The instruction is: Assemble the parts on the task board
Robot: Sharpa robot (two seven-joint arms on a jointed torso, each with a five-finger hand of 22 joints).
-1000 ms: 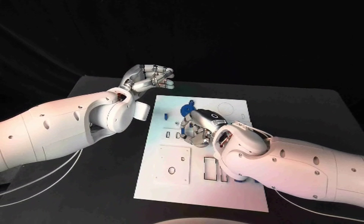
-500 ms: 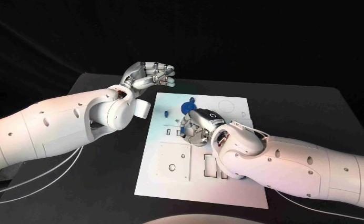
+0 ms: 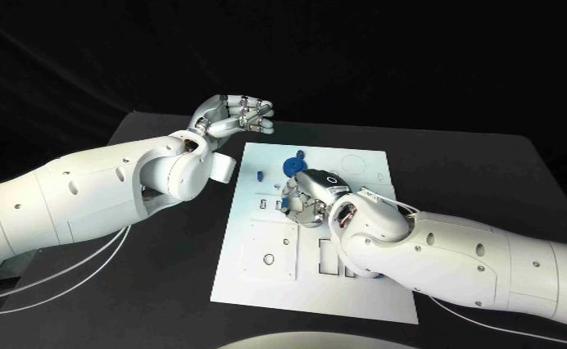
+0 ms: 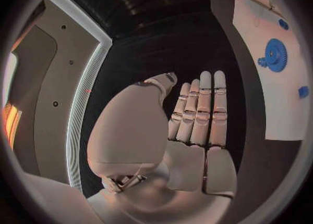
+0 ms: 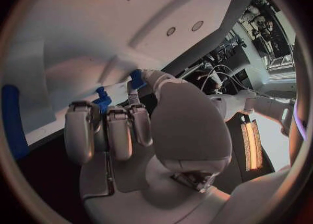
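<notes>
The robot's right hand (image 3: 310,198) hovers over the white rectangular task board (image 3: 360,160), fingers curled on a small blue part (image 5: 102,100) for seating, while the empty left hand (image 3: 237,118), fingers loosely curled, waits beyond the far-left corner, near the blue toothed gear (image 3: 291,165).

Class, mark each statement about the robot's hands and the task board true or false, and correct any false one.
1. The left hand is off the task board, beyond its corner. True.
2. The right hand is over the task board. True.
3. The left hand holds the blue gear. False: its fingers are straight with nothing in them, and the gear lies on the board.
4. The task board is black. False: it is white, on a black table.
</notes>
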